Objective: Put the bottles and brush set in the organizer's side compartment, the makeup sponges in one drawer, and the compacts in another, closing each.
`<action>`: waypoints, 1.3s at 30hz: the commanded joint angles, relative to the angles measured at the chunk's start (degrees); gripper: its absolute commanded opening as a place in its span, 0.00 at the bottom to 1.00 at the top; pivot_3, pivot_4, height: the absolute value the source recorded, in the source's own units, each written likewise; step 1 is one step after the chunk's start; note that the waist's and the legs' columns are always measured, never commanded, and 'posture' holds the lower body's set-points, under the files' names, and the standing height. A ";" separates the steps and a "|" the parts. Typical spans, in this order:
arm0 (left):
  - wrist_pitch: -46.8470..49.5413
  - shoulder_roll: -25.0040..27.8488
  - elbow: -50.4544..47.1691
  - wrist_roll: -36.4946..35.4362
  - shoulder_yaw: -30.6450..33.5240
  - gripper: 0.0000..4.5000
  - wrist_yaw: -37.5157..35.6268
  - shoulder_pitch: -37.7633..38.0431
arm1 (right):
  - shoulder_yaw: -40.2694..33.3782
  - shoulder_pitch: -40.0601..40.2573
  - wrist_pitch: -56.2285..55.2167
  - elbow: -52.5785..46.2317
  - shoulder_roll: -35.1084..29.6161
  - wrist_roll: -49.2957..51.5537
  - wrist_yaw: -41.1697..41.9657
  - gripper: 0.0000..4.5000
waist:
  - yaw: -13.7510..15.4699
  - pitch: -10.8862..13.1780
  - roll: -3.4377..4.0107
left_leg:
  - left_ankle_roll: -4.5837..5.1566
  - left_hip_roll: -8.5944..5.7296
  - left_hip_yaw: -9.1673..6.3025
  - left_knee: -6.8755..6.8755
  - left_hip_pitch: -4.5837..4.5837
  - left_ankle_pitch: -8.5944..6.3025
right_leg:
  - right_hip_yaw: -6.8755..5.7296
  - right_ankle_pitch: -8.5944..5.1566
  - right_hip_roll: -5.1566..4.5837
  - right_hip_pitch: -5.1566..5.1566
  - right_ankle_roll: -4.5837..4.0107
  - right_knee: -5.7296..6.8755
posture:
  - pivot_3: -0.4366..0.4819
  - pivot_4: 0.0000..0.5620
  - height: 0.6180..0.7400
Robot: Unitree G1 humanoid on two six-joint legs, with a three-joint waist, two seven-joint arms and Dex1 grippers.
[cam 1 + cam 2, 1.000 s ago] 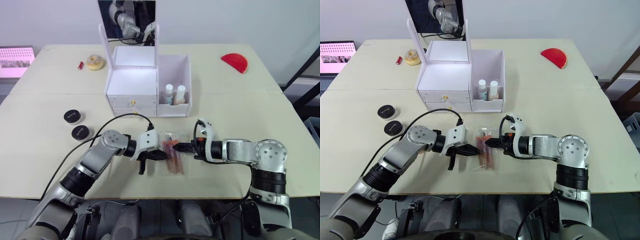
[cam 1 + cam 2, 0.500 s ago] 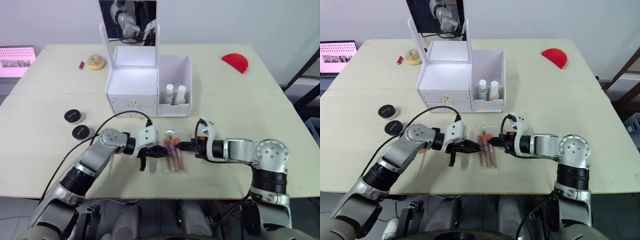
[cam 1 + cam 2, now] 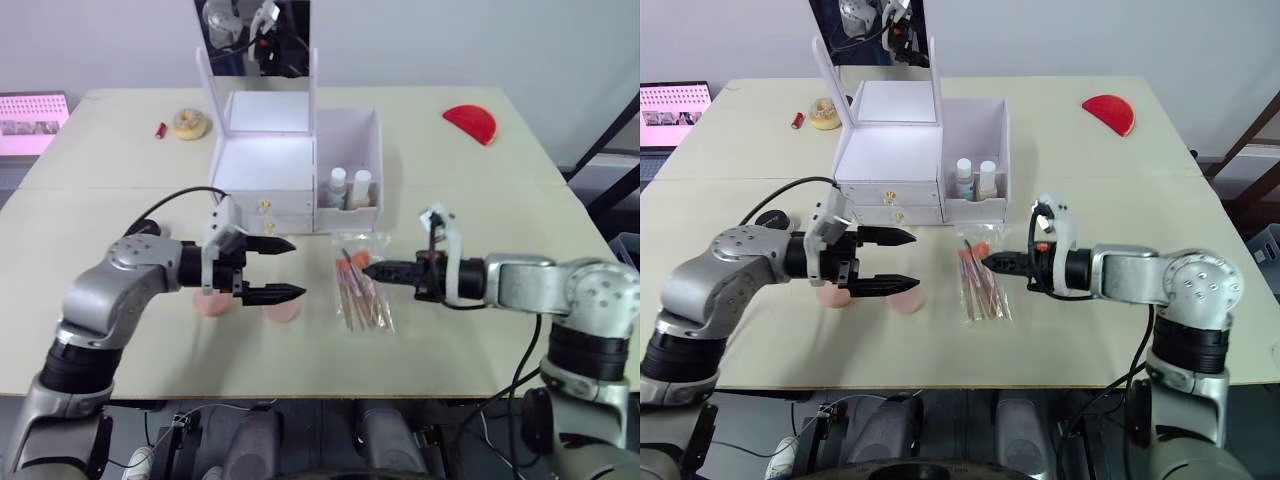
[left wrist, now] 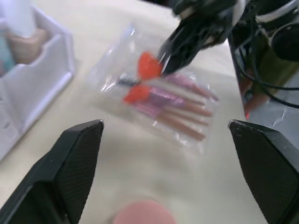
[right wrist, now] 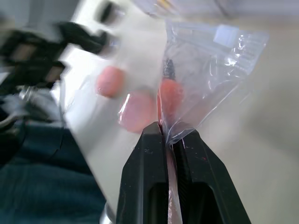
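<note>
While pinched: brush set (image 3: 361, 292), right gripper (image 3: 372, 271).

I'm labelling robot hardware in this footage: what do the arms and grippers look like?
Both arms are silver-grey metal with rounded joint housings and white wrist modules. Each left gripper and right gripper has two black tapered fingers. Black cables loop along the forearms; the right wrist carries a small orange mark.

Even, bright overhead light falls on the bench (image 3: 480, 210), with soft shadows under both arms. The organizer (image 3: 265, 165) top glares white. Both wrist views are blurred; the brush set (image 5: 205, 79) bag shows sharp glints.
</note>
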 commanded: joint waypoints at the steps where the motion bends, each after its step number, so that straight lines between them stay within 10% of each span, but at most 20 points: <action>1: 0.90 0.39 -2.12 -2.79 3.73 1.00 2.33 1.10 | -0.27 -7.09 -6.59 -3.09 -2.83 -0.07 6.69 0.00 | -0.08 0.00 0.00 | 0.00 0.00 0.00 -0.01 0.03 0.00 | 0.00 -0.01 0.00 0.00 0.01 0.01 | 0.48 0.27 1.00; 19: 1.09 -2.75 -1.49 -9.04 9.63 1.00 10.13 0.40 | 15.14 -28.48 -63.92 34.02 3.42 -52.10 31.22 0.00 | -0.76 0.00 -0.04 | -0.01 0.01 0.03 -0.09 -0.06 0.00 | 0.00 0.15 0.01 -0.14 0.01 -0.03 | 0.48 0.27 1.00; 39: 6.98 3.14 -6.62 -7.69 9.31 1.00 25.36 -9.25 | 13.16 -37.58 -83.57 65.79 12.54 -66.53 38.09 0.00 | -1.36 0.05 0.02 | -0.03 0.00 0.02 -0.15 -0.10 0.01 | 0.01 0.21 0.01 -0.18 0.13 -0.01 | 0.48 0.27 1.00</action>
